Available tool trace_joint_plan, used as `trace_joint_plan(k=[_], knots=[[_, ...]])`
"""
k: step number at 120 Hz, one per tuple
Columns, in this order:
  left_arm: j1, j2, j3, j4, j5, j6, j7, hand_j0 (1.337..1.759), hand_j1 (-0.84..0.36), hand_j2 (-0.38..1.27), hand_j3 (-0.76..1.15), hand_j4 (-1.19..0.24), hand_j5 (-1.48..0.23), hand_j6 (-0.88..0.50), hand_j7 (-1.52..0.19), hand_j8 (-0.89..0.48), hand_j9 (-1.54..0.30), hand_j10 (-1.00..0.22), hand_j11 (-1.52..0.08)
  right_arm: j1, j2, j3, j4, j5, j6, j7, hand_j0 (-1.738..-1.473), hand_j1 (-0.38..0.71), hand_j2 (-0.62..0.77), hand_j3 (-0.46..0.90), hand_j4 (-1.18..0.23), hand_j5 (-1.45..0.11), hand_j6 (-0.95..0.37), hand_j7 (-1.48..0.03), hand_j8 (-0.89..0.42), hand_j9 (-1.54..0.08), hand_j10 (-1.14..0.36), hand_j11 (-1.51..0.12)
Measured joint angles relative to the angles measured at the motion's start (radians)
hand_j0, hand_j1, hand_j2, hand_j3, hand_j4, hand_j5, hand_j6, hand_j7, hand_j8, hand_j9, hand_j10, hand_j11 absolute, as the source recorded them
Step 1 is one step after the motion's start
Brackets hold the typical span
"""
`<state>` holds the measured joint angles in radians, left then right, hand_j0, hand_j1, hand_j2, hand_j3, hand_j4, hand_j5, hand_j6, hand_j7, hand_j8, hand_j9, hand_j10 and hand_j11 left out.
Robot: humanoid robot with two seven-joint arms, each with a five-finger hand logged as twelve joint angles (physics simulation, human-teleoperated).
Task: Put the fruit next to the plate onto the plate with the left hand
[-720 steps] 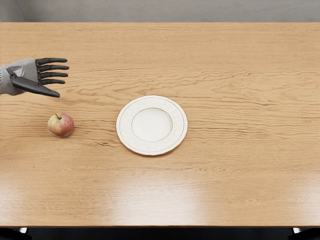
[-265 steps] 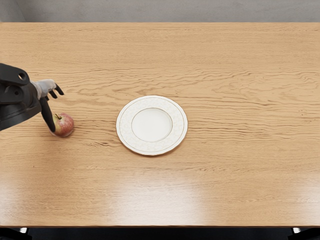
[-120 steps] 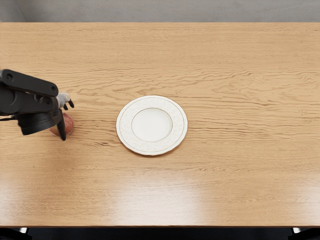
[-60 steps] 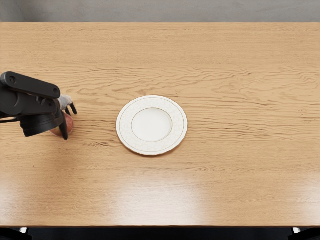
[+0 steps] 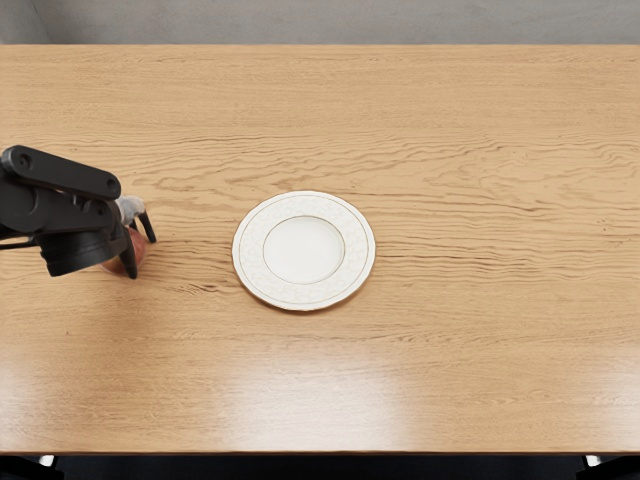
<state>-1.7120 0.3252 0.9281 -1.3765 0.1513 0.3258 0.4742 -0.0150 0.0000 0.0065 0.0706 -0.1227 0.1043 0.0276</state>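
Tabletop (image 5: 400,400) fills the near part of the view: bare wood with a pale glare and nothing of the task on it.

Farther in, across the middle band, the left arm (image 5: 60,210) comes in from the left edge. Its hand (image 5: 130,236) sits down over the apple (image 5: 138,250), well to the left of the plate (image 5: 304,250). Only a sliver of red skin shows past the dark wrist. The fingers (image 5: 148,230) curl down the apple's right side and one dark digit drops along its near side, so the hand reads as closed around the fruit. The apple seems to rest on the wood rather than hang above it, though the arm hides its base. The plate lies flat and holds nothing, with open wood between it and the apple.

Beyond that, only wood grain runs to the far edge, with a grey wall behind. The right hand does not show.

As I judge it, the reach is done and the grasp is made or nearly so. Lifting, carrying rightward, setting down on the plate and letting go all remain.
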Motion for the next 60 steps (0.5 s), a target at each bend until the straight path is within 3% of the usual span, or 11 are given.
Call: trace_joint_plan(k=[23,60], knots=[[-0.011,0.003,0.0,-0.003,-0.017,-0.003,0.0,1.654,-0.22,0.12,0.0,-0.58,-0.75,-0.48,-0.75,-0.34,-0.76,-0.42,-0.77,0.0,0.0,0.0,0.0,0.0,0.0,0.0,-1.658,-0.31,-0.01,0.0,-0.04,-0.05,-0.04,-0.05,-0.04,-0.05,-0.04,-0.05],[-0.117,-0.001,0.009,-0.046,-0.02,-0.004,0.027,1.653,-0.25,0.22,0.0,-0.6,-0.81,-0.46,-0.79,-0.32,-0.79,-0.4,-0.81,0.0,0.0,0.0,0.0,0.0,0.0,0.0,-1.658,-0.31,-0.01,0.0,-0.04,-0.05,-0.04,-0.05,-0.04,-0.05,-0.04,-0.05]])
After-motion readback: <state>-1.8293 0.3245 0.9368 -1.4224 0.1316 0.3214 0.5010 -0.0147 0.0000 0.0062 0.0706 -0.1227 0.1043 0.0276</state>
